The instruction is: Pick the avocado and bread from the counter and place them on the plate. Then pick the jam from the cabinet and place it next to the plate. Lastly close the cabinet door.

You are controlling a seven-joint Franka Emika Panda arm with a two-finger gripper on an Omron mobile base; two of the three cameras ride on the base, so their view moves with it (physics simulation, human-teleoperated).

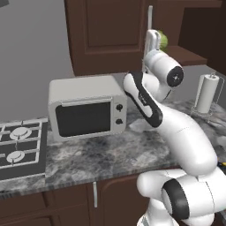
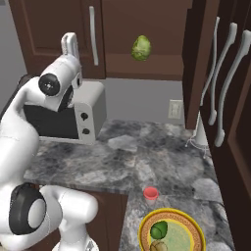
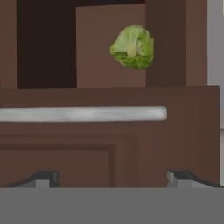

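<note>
The plate (image 2: 192, 230) lies on the counter (image 2: 147, 157) at the near right, with the dark green avocado (image 2: 159, 229) and the brown bread (image 2: 158, 246) on it. The small red jam (image 2: 151, 194) stands on the counter just beyond the plate's rim. My gripper (image 2: 70, 43) is raised in front of the cabinet (image 2: 147, 66); its jaws are open with nothing between them. In the hand view the gripper (image 3: 116, 179) faces the cabinet door (image 3: 109, 148), whose silver handle (image 3: 83, 113) runs across the picture. The same door (image 2: 49, 29) is left of the open shelf.
A pale green leafy ball (image 2: 141, 47) sits on the cabinet shelf. A grey microwave (image 1: 86, 108) stands on the counter under the gripper, a stove (image 1: 20, 148) to its left, a paper towel roll (image 1: 207, 93) to the right. Tall doors with long handles (image 2: 230, 73) line the right side.
</note>
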